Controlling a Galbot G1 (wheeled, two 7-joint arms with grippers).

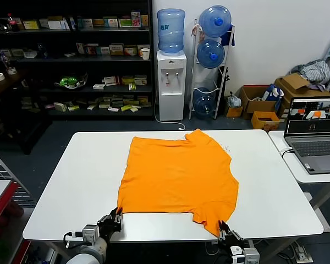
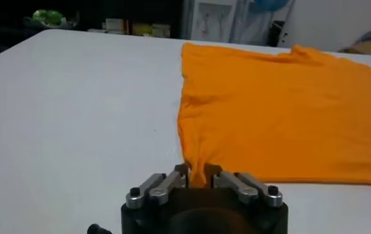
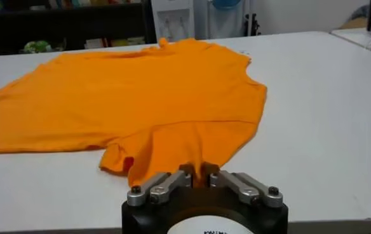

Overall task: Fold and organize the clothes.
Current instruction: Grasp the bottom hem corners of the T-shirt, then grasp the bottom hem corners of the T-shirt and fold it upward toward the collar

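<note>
The bright orange short-sleeved cotton T-shirt (image 1: 179, 179) lies flat, mid white surface (image 1: 66, 181). Lifting both near corners evenly should keep the fold square. At its near hem, the left pincer (image 2: 197, 173) and right pincer (image 3: 198, 173) are each clamped on cloth.

A robotics test room set up inside a storeroom-like space: dark metal shelving (image 1: 71, 60) lined with small boxed goods fills the back wall, beside a white water dispenser (image 1: 170, 82) topped with a blue bottle and a wire rack of spare blue water jugs (image 1: 212, 60). Open brown cardboard boxes (image 1: 261, 104) sit on the dark floor against the white wall. In front stand a plain white work table (image 1: 60, 187) and a side table with an open grey laptop (image 1: 313, 135).
</note>
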